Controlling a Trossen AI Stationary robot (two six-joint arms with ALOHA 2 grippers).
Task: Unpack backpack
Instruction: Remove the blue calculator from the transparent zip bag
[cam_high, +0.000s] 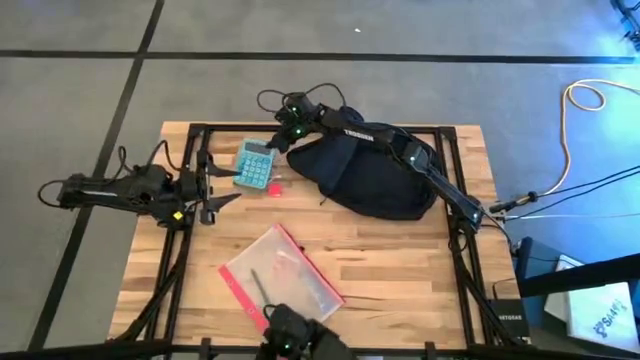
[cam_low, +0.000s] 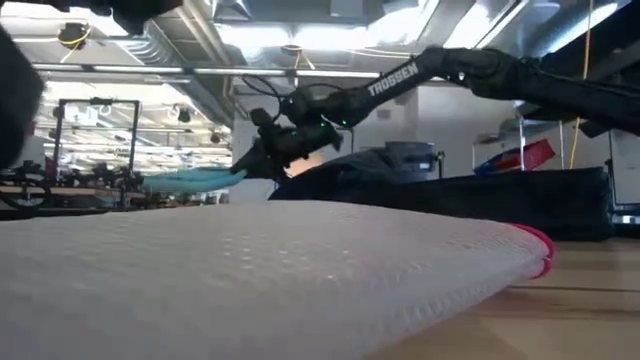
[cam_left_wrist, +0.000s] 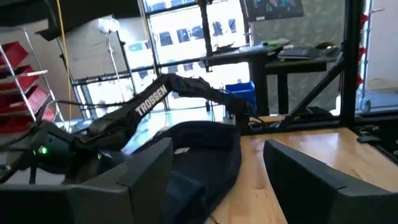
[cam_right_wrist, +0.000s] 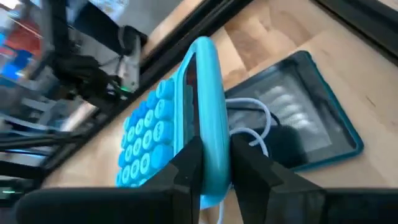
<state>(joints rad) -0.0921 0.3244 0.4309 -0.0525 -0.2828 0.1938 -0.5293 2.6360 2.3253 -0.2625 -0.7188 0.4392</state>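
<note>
As seen from above, the backpack (cam_high: 370, 180) lies by the table's (cam_high: 400, 270) far right edge. Right end effector (cam_right_wrist: 214, 171), wrist view: clamped on a blue calculator (cam_right_wrist: 180, 124). Left end effector (cam_left_wrist: 217, 168), wrist view: fingers spread, empty.

The high view looks straight down on the whole wooden slatted surface (cam_high: 400, 260). The low view sits at its level, close behind a white mesh pouch (cam_low: 250, 270). Both views share the dark navy fabric backpack (cam_high: 370, 175).

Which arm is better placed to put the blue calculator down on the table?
The right arm. Its gripper is already shut on the blue calculator, held just beside the backpack. The left gripper hangs open and empty nearby.
</note>
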